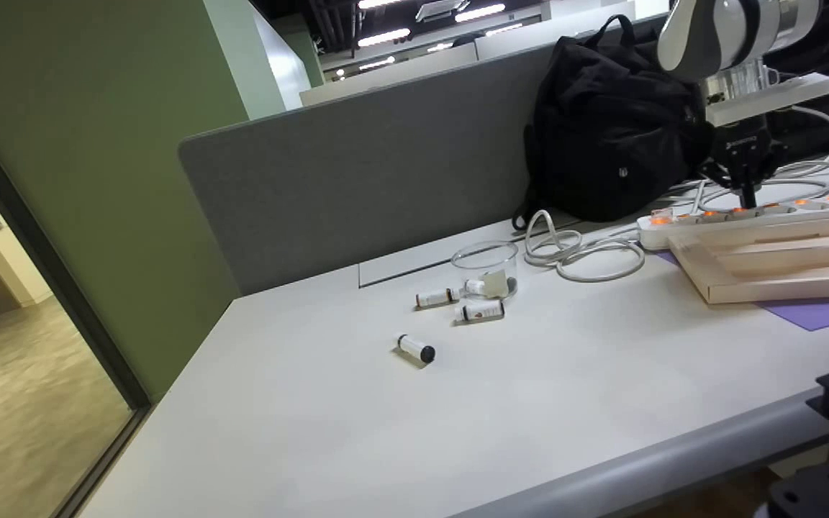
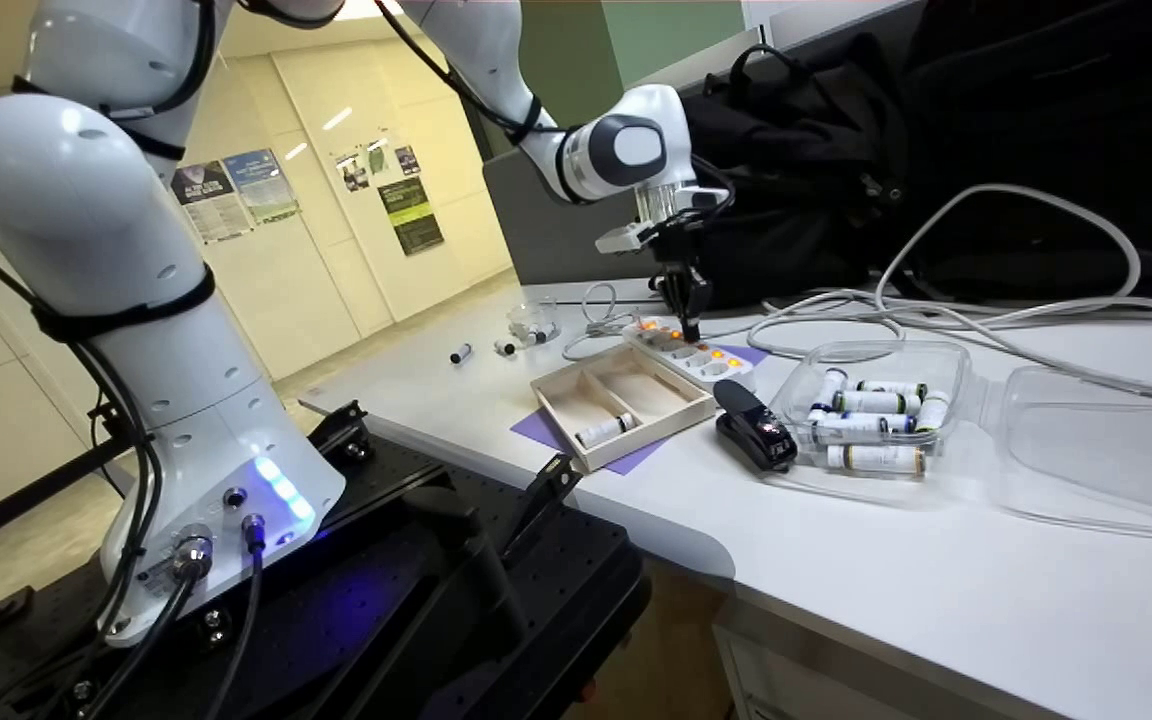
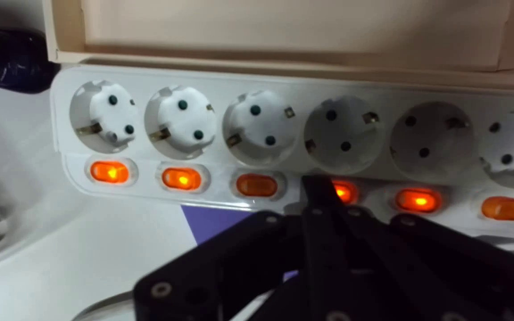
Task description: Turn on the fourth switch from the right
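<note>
A white power strip (image 3: 219, 194) with a row of orange switches crosses the wrist view; it also shows in both exterior views (image 1: 709, 230) (image 2: 652, 341). The two leftmost switches (image 3: 109, 172) (image 3: 181, 178) glow. The switch right of them (image 3: 257, 185) is dark. My gripper (image 3: 321, 183) is shut and empty, its tips over the left part of a glowing switch (image 3: 346, 192); I cannot tell if they touch it. Right of that, one switch (image 3: 419, 200) glows and the rightmost (image 3: 505, 208) looks unlit. The gripper points down at the strip in both exterior views (image 1: 748, 198) (image 2: 691, 333).
A wooden tray (image 2: 561, 425) lies along the strip on a purple sheet (image 1: 817, 314). A black stapler-like object (image 2: 756, 425) and a clear box (image 2: 796, 370) of bottles stand nearby. A backpack (image 1: 616, 129) and cables (image 1: 565, 252) lie behind. Small bottles (image 1: 414, 347) and a clear cup (image 1: 485, 252) are farther off.
</note>
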